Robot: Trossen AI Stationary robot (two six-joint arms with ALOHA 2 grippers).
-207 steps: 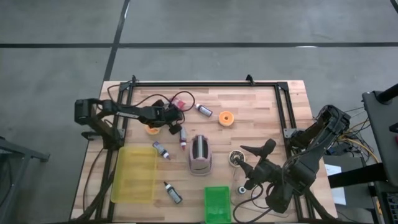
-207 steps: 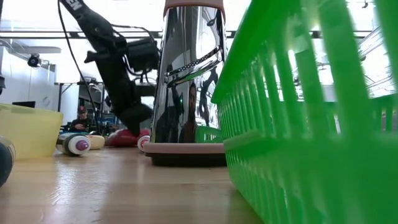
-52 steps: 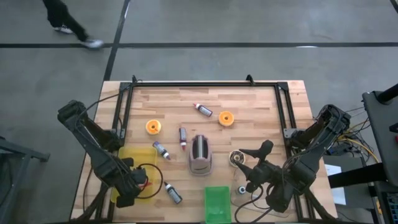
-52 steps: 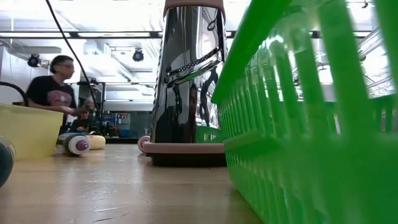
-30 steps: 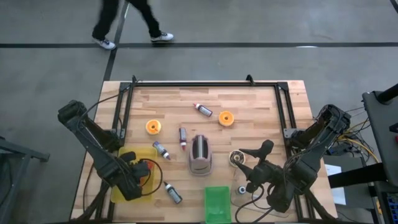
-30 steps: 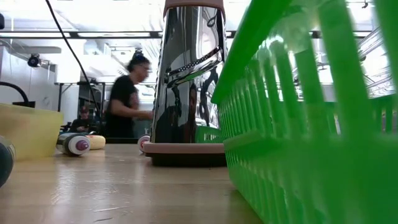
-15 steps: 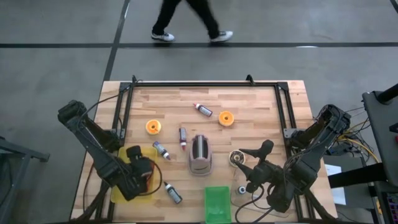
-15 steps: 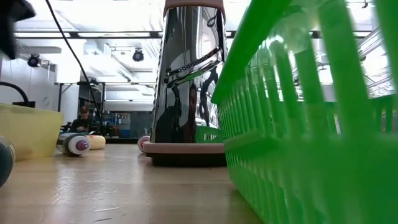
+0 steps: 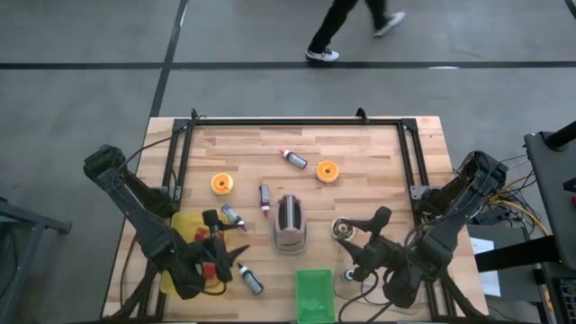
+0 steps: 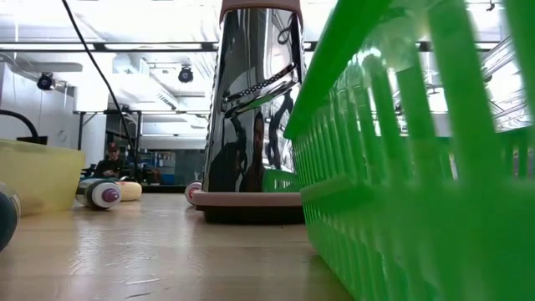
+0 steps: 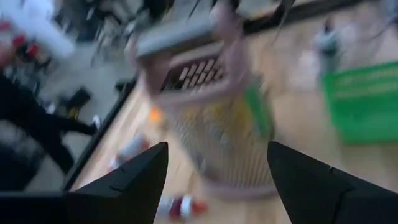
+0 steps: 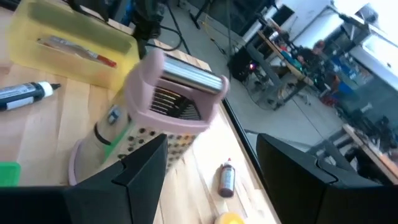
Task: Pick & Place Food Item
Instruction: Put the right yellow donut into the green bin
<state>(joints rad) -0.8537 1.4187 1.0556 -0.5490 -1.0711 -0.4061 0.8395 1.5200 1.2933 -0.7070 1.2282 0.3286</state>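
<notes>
Grey concrete floor [image 9: 270, 36], bright ceiling lights [image 10: 142, 25].

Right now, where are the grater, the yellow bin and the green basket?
grater [image 9: 290, 223]: high view, middle of its metal face.
yellow bin [image 12: 81, 31]: right wrist view, its near side wall.
green basket [image 9: 314, 295]: high view, its floor, at the table's near edge.

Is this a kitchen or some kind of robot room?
Probably a robot lab or workshop, not a kitchen. The wooden table stands on a bare concrete floor, desks with screens fill the room behind it, and a person is walking past.
</notes>
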